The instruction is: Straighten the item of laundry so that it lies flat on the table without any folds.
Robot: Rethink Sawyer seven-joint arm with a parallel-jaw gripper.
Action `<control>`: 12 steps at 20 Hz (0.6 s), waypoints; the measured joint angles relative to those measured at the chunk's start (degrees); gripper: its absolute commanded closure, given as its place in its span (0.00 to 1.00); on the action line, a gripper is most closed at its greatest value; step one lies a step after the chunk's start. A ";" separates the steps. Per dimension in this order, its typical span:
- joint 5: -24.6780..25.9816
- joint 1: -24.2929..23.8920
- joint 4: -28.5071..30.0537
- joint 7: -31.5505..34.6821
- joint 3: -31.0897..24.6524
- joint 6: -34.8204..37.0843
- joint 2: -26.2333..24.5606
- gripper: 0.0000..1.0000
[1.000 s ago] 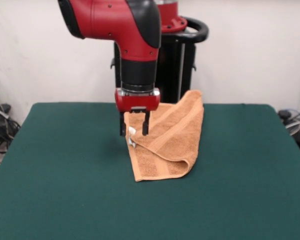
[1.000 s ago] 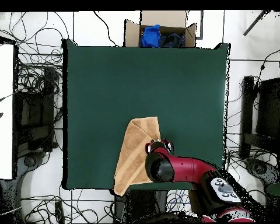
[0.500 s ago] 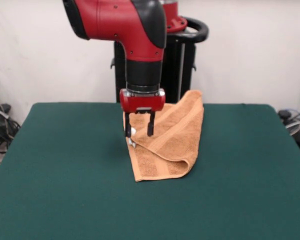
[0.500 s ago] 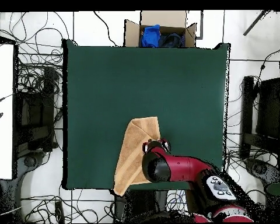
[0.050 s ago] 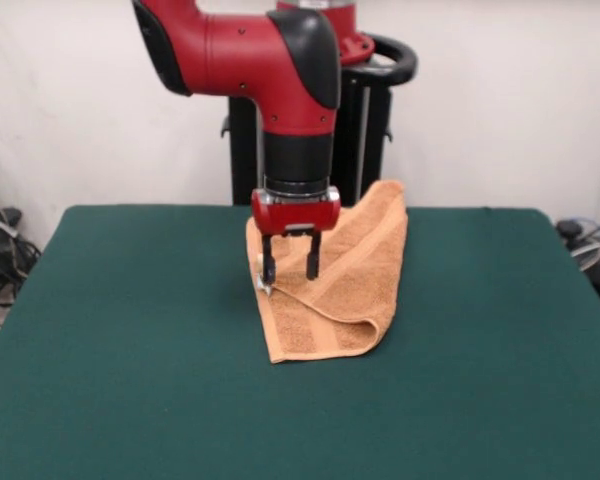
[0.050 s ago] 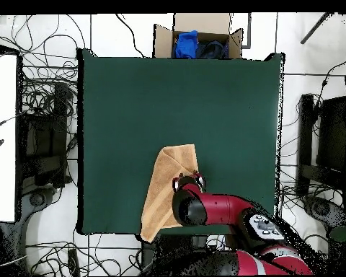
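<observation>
While the red arm reaches down over the table (image 5: 110,340), the gripper (image 5: 289,270) hangs with its two black fingers (image 5: 268,268) spread apart, nothing between them, tips right at the upper layer of the orange-tan towel (image 5: 340,280). And that towel is far from flat: it's folded over on itself, a rounded fold showing at its near right corner in the front view, a woven band running diagonally across the top layer. Look at the small white tag (image 5: 263,284) peeking out on the towel's left edge, just beside the left fingertip. From overhead, the towel (image 6: 167,189) makes a long narrow shape, its long axis running from near the table's middle down toward the robot-side edge, leaning slightly left, with its lower corner hanging past that edge. The gripper (image 6: 188,177) sits over the towel's right side there.
</observation>
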State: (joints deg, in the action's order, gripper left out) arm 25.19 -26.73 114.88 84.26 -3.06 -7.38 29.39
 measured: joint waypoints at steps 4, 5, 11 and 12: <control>-0.01 0.12 -0.01 0.00 0.12 -0.81 -1.42 0.00; -0.01 0.12 -0.02 0.00 0.13 -0.94 -1.66 0.00; -0.01 0.12 -0.02 0.00 0.13 -1.19 -2.82 0.00; -0.02 0.12 -0.02 0.00 0.13 -1.19 -2.83 0.00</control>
State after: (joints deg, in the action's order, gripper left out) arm 25.17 -26.62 114.86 84.26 -2.93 -8.57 26.56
